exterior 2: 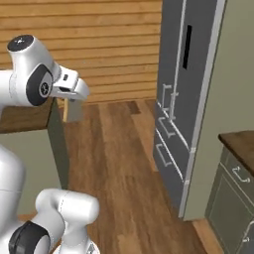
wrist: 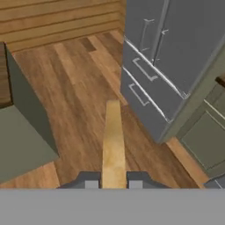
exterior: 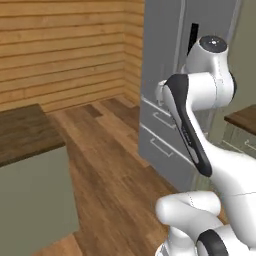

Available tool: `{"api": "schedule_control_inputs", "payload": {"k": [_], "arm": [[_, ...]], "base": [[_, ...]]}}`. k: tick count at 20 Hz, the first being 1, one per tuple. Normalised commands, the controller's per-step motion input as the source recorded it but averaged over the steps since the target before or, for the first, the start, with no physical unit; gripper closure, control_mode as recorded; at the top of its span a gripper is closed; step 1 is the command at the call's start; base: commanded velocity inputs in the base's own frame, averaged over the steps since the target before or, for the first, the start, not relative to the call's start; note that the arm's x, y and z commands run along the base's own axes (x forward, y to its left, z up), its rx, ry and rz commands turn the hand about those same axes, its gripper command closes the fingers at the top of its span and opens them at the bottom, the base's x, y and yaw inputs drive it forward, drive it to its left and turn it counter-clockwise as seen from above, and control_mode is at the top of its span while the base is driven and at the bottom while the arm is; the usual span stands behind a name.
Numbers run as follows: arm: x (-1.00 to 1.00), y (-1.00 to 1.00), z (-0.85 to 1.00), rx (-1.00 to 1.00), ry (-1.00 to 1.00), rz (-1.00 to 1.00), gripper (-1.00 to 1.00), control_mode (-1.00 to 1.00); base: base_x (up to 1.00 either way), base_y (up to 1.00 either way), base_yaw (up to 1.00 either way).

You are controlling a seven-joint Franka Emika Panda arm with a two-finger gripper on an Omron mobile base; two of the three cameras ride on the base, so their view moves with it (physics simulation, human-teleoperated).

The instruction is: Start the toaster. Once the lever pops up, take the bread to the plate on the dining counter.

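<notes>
The claw (wrist: 113,181) is shut tight on the bread (wrist: 113,140). In the hand view the slice stands on its edge between the two dark tips and sticks out ahead, pale and thin. In the right base view the claw (exterior 2: 69,106) hangs down from the arm with the slice (exterior 2: 65,110) in it, up in the air over the wood floor (exterior 2: 119,163).

So the first part looks done. The bread is out of the toaster and the robot is carrying it. The toaster is not in these pictures.

Just to the left stands the island with the dark wood tabletop (exterior: 22,132) and green side. I think this is the dining counter. The bread is near its corner but not over it yet.

Farther off are the tall grey fridge (exterior 2: 186,89) and the wood wall (exterior: 60,45).

What is left: find the plate on that tabletop, bring the bread over it, and let go. I cannot see the plate from here.
</notes>
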Motion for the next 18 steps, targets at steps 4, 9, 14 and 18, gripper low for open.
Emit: {"api": "schedule_control_inputs", "payload": {"k": [4,9,14,18], "arm": [[0.0,0.0,0.0,0.0,0.0,0.0,1.0,1.0],[0.0,0.0,0.0,0.0,0.0,0.0,1.0,1.0],[0.0,0.0,0.0,0.0,0.0,0.0,1.0,1.0],[0.0,0.0,0.0,0.0,0.0,0.0,1.0,1.0]], "base": [[0.96,-0.36,0.61],[1.0,-0.28,0.53],[1.0,-0.43,0.27],[1.0,-0.63,0.05]]}}
